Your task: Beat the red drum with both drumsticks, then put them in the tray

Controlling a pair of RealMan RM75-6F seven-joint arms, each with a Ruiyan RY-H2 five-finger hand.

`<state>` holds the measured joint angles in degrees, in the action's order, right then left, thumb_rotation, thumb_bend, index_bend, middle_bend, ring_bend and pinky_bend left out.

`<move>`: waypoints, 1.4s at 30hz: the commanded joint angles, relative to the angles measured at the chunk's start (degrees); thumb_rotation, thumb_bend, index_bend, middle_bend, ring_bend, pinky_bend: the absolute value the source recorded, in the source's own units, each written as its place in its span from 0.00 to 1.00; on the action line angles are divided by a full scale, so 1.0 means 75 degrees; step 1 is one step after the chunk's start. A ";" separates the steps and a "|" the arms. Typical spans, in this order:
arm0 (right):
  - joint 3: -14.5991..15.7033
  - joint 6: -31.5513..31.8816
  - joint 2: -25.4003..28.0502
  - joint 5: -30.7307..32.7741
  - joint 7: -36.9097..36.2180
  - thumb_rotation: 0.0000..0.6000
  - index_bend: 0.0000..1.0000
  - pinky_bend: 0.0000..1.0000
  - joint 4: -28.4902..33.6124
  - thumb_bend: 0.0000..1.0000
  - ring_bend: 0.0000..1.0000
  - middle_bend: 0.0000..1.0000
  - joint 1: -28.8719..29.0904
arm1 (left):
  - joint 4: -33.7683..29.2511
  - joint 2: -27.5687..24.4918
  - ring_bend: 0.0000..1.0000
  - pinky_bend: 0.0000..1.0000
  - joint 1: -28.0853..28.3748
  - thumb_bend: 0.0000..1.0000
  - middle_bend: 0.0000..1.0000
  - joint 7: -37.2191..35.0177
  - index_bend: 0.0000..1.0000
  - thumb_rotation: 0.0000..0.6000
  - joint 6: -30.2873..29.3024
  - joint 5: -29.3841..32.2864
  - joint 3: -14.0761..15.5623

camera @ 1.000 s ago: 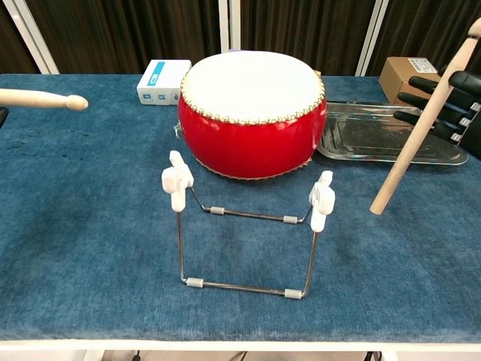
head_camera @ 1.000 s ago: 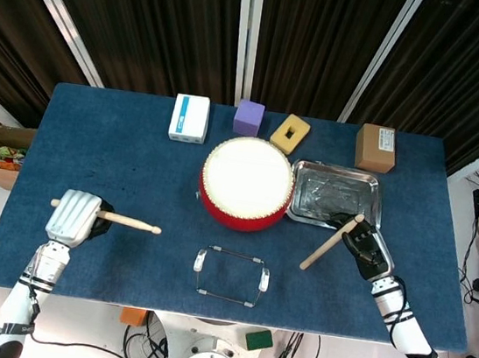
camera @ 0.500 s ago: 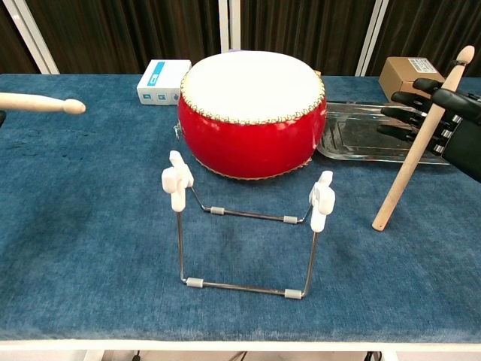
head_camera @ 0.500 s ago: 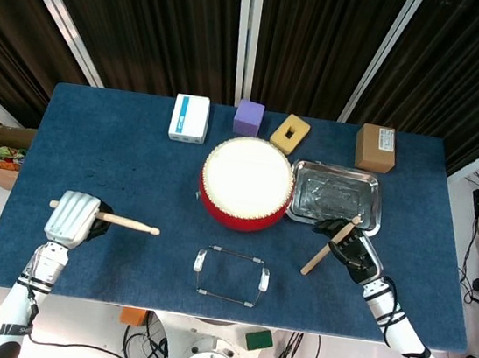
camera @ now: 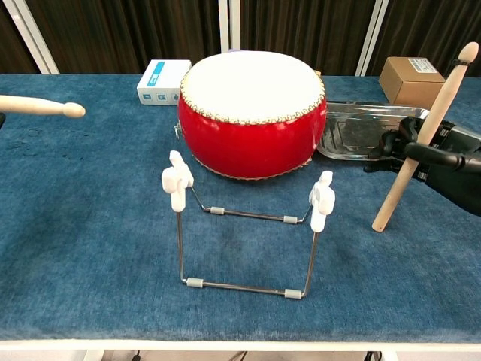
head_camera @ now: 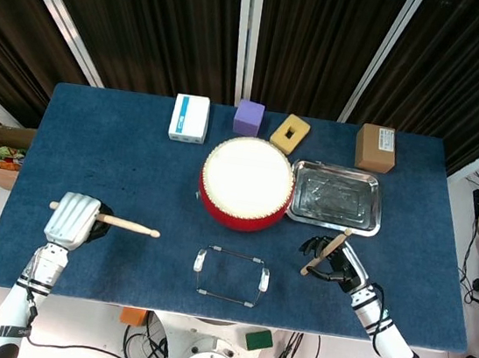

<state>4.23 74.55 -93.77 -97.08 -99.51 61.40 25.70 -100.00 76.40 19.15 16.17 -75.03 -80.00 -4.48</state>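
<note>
Both hands gripped wooden drumsticks (light, rigid, best held near the butt) short of the red drum (head_camera: 246, 183), the left hand (head_camera: 71, 218) clamped on one drumstick (head_camera: 126, 224), the right hand (head_camera: 335, 262) on the other drumstick (camera: 423, 141).

White box (head_camera: 189, 118), purple block (head_camera: 248, 117) — wire stand (camera: 248, 226).
</note>
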 commanded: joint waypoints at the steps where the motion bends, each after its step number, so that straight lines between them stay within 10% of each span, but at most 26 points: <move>1: 0.0095 -0.0051 -0.0188 0.0010 0.0489 1.00 0.81 0.46 -0.0035 0.02 0.47 0.65 -0.0026 | -0.0013 -0.0008 1.00 1.00 0.0007 0.56 1.00 0.0007 1.00 1.00 0.0009 -0.0003 0.0000; 18: 0.0076 -0.0356 -0.0851 0.0277 0.1667 1.00 1.00 0.70 -0.0286 0.04 0.84 0.95 -0.0012 | 0.0072 -0.0017 1.00 1.00 0.0017 0.56 1.00 -0.0126 1.00 1.00 0.0046 -0.0042 0.0015; 24: 0.0013 -0.0286 -0.1011 0.0229 0.2652 1.00 1.00 0.85 -0.0278 0.53 0.99 1.00 0.0025 | 0.0132 -0.0016 1.00 1.00 0.0058 0.56 1.00 -0.0137 1.00 1.00 0.0126 -0.0043 0.0021; 33: 0.0022 -0.0365 -0.0323 -0.0115 0.6572 1.00 1.00 0.93 0.0430 0.72 1.00 1.00 0.0252 | 0.0143 -0.0106 1.00 1.00 0.0122 0.56 1.00 0.0012 1.00 1.00 0.0199 -0.0036 0.0009; 42: -0.0488 -0.1442 0.2505 0.0680 1.0538 1.00 1.00 0.96 0.3483 0.77 1.00 1.00 0.0704 | 0.0109 -0.0293 1.00 1.00 0.0389 0.56 1.00 0.0257 1.00 1.00 0.0523 0.0014 -0.0101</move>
<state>2.83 68.17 -85.04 -95.36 -31.77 77.03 28.93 -99.12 74.33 21.72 17.88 -71.45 -80.10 -4.93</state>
